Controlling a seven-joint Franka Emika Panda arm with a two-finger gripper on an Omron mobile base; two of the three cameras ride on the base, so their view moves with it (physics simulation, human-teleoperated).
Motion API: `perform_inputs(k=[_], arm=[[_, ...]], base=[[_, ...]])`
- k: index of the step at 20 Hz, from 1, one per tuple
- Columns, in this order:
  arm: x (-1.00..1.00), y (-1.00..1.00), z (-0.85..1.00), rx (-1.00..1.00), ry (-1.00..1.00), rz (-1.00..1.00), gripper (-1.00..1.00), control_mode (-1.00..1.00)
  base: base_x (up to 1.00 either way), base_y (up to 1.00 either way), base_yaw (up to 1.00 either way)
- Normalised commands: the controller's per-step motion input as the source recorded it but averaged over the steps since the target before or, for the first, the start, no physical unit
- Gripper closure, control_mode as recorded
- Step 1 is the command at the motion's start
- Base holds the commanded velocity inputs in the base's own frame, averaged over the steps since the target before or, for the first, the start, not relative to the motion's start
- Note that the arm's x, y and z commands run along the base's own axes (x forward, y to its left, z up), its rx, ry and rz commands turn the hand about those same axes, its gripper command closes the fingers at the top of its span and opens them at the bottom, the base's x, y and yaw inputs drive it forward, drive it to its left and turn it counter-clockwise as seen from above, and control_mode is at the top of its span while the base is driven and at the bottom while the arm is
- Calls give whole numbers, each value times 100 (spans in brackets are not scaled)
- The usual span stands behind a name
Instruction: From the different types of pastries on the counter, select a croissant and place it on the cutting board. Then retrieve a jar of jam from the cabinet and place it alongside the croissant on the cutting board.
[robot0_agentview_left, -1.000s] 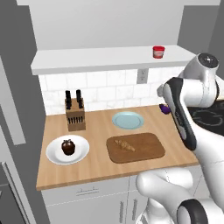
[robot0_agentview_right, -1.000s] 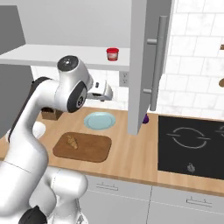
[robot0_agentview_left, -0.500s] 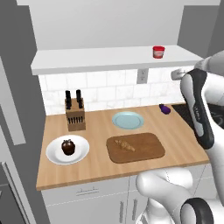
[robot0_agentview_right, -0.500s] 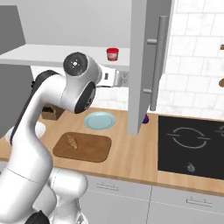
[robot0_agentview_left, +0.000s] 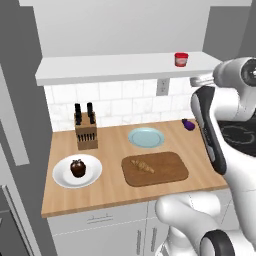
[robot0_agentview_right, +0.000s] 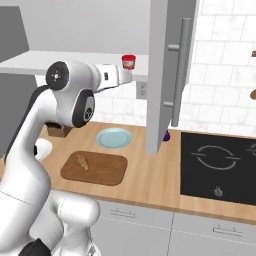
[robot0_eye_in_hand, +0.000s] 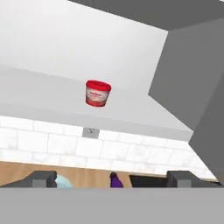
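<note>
Arm raised level with cabinet (robot0_agentview_left: 125, 67), hand facing jam jar (robot0_eye_in_hand: 97, 93).

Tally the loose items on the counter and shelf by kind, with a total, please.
Pastries: 2 (golden-tan crescent croissant, dark brown cupcake)
Round plates: 2 (light-blue, white)
Dark brown wooden cutting board: 1
Red-lidded jam jar: 1
Wooden knife block: 1
Small dark purple item: 1
Total: 8
</note>
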Motion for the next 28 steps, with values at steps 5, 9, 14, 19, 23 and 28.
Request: perform_inputs(k=[5, 9, 14, 19, 23, 28], arm=[[39, 1, 97, 4, 2, -15, -100, -100], [17, 0, 69, 17, 13, -5, -100, -100], [7, 2, -15, 0, 3, 0, -100, -100], [0, 0, -91, 3, 8, 3, -100, -100], [6, 0, -5, 2, -4, 2, -100, -100], [40, 0, 8, 1, 15, 3, -100, -100]], base=[[0, 0, 0], [0, 0, 0], [0, 0, 0], [0, 0, 0], [0, 0, 0], [0, 0, 0]])
